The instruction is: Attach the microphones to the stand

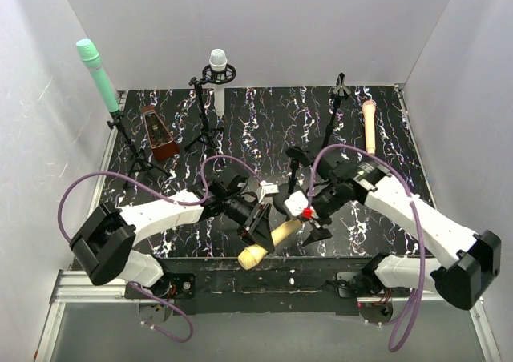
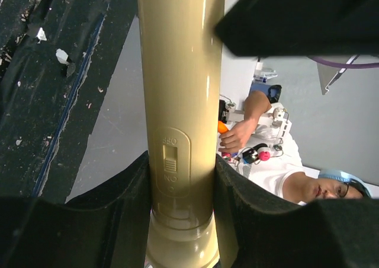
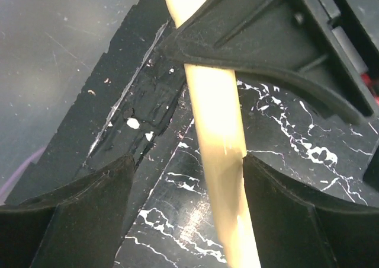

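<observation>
Jaws of the left gripper (image 2: 180, 188) pinch the yellow microphone (image 1: 278, 237) by its shaft, tilted over the near edge of the surface (image 1: 264, 114). The right gripper (image 3: 188, 170) has its jaws spread around the same shaft.

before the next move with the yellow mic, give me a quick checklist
1. Left claw clamped on the yellow microphone: ok.
2. Right claw straddling that microphone: ok.
3. Right claw closed on it: not ok, a gap shows on one side.
4. Empty stand clip at the back right free to take it: ok.
5. Green microphone and white microphone mounted: ok.
6. Peach-pink microphone mounted: not ok, it lies flat.
</observation>
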{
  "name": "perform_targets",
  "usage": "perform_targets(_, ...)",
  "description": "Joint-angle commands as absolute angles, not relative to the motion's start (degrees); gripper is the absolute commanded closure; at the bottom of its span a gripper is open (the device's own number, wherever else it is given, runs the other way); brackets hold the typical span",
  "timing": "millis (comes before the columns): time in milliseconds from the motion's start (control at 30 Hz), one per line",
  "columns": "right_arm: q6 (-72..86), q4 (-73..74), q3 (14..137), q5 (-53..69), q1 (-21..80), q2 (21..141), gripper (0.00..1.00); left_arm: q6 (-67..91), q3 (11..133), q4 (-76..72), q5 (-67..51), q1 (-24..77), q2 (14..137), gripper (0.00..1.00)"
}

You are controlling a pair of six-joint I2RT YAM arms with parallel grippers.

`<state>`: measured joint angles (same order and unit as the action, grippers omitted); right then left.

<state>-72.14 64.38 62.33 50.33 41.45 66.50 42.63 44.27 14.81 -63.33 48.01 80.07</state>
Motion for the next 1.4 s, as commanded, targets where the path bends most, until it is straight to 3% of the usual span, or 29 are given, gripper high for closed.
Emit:
perform_targets(0,-69.79,59.15,61.79,44.65,46.48,70.39,0.22,44.03,44.56,9.94,-68.02,48.16,81.12,1.00)
perform_targets(267,-70.05,57.04,57.49,42.01,51.50,71.37,0.35,48.50,43.07,2.66,-70.05,48.08,80.60,0.96)
perform_targets(400,-70.58,56.51,55.46,42.54,52.47,70.23,0.46,52.64,41.66,-3.51,-70.58,48.08,80.42,0.88)
perform_targets(467,-69.79,56.69,55.81,42.54,52.47,69.88,0.57,52.73,41.57,-3.52,-70.23,47.99,80.25,0.78)
perform_targets(600,-68.65,57.65,55.99,43.06,52.47,69.00,0.83,52.39,41.92,-1.24,-66.90,46.33,76.57,0.38)
perform_targets(667,-68.47,57.83,55.20,43.77,52.38,67.86,0.95,52.03,42.54,-0.36,-65.57,44.57,73.23,0.31)
perform_targets(700,-68.47,58.01,54.59,44.20,52.38,67.24,0.97,51.51,42.97,1.21,-64.52,43.43,71.12,0.23)
perform_targets(800,-68.21,58.27,53.35,46.13,51.51,65.66,0.99,45.55,45.96,8.05,-58.47,40.00,64.45,0.12)
perform_targets(833,-67.86,58.62,53.35,47.01,50.89,65.31,0.99,41.96,47.53,11.31,-54.71,38.95,62.25,0.04)
perform_targets(933,-65.75,58.97,54.14,54.11,45.73,63.03,0.99,33.42,49.83,18.62,-40.75,37.79,53.55,0.02)
perform_targets(1033,-61.19,58.89,55.89,61.94,39.75,60.39,0.99,32.52,45.20,15.14,-27.64,37.70,42.23,0.02)
perform_targets(1233,-44.16,54.68,60.81,72.85,31.47,58.01,0.99,34.88,27.63,-15.59,-16.53,37.62,20.24,0.02)
perform_targets(1367,-30.54,48.18,64.24,76.19,27.26,58.88,0.99,36.47,21.72,-27.14,-16.34,37.53,17.75,0.02)
